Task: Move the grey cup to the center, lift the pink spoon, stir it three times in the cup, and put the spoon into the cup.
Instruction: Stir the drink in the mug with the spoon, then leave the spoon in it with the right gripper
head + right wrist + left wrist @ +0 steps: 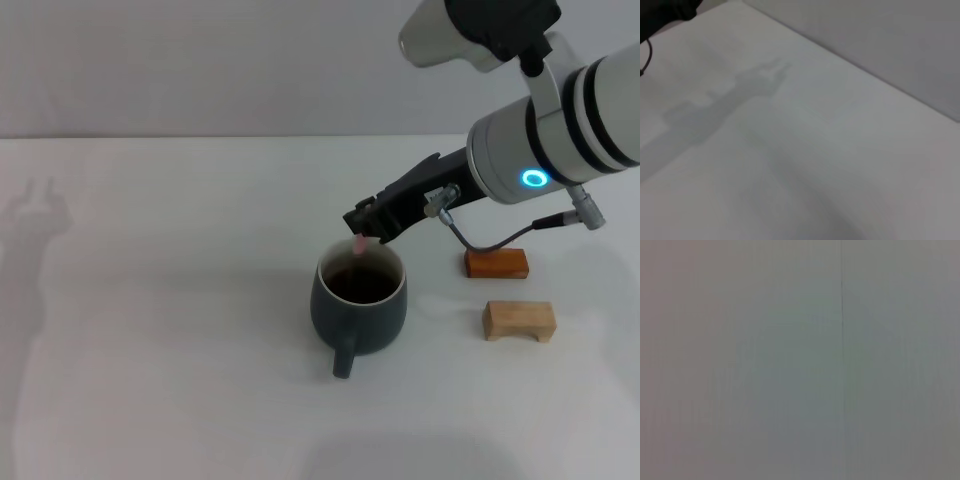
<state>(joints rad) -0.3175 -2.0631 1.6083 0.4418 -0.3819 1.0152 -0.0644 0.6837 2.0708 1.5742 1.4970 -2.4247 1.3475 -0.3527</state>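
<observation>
The grey cup (358, 306) stands near the middle of the white table in the head view, its handle toward me, dark brown liquid inside. My right gripper (364, 226) hangs just above the cup's far rim, shut on the pink spoon (358, 243). Only a short pink piece of the handle shows below the fingers, pointing down into the cup; the spoon's metal bowl is hidden. The left gripper is out of view; the left wrist view shows only a plain grey surface. The right wrist view shows bare table and a shadow.
Two small wooden blocks lie right of the cup: a darker orange-brown one (495, 262) and a pale one (519, 320) nearer me. A cable loops from the right wrist above the darker block. The white table (150, 330) stretches left of the cup.
</observation>
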